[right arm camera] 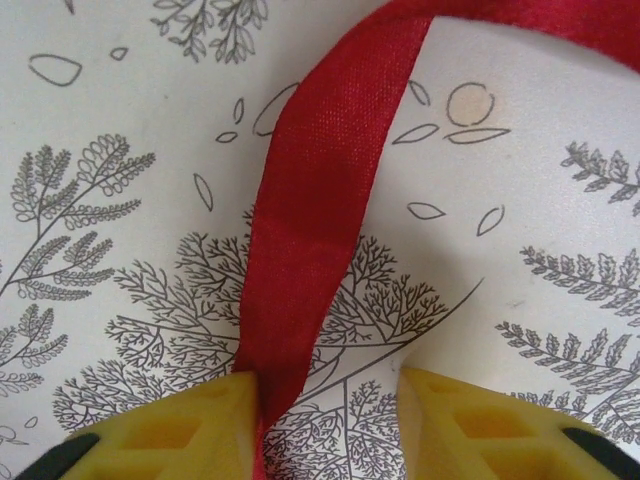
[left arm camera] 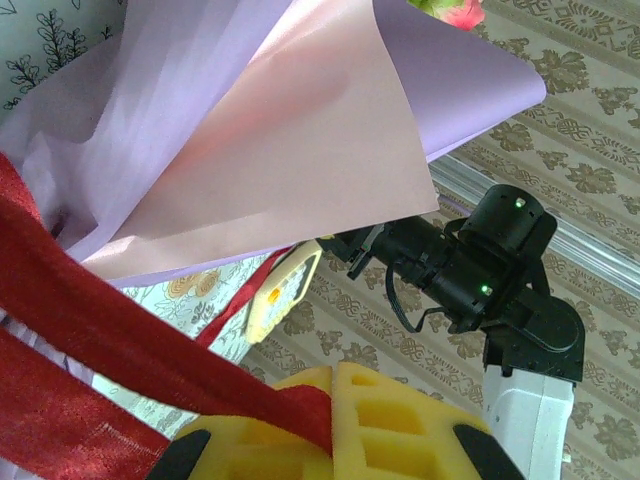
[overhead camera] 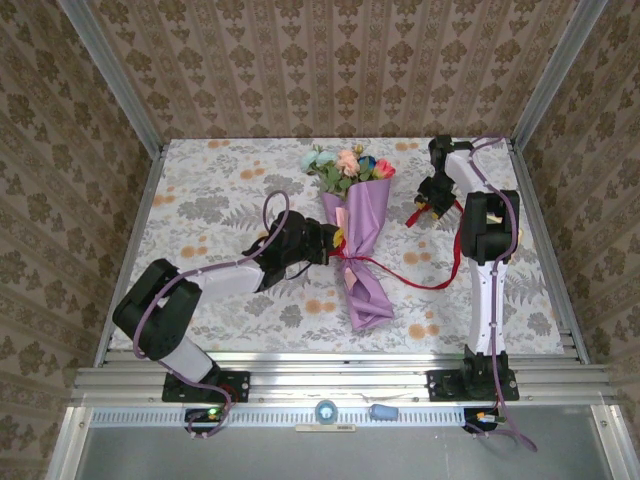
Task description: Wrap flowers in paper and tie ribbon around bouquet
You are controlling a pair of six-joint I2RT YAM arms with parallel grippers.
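Note:
The bouquet (overhead camera: pixel 362 250) lies mid-table, a long lilac paper (left arm camera: pixel 300 150) cone with a pink inner side. Its flowers (overhead camera: pixel 345 165) point to the far edge, and a pink head (left arm camera: pixel 455 12) peeks over the paper. The red ribbon (overhead camera: pixel 420 280) circles the cone's waist and trails right. My left gripper (overhead camera: pixel 335 240) sits against the cone's left side, its yellow pads (left arm camera: pixel 400 420) shut on one end of the ribbon (left arm camera: pixel 120 330). My right gripper (overhead camera: pixel 430 205) hovers low over the cloth at the far right, open. The other end of the ribbon (right arm camera: pixel 320 200) runs between its jaws, against the left pad (right arm camera: pixel 200 420).
A floral tablecloth (overhead camera: pixel 220 180) covers the table, with patterned walls on three sides. Metal frame rails (overhead camera: pixel 320 375) run along the near edge and up the corners. My right arm (left arm camera: pixel 480 270) stands close beyond the bouquet in the left wrist view.

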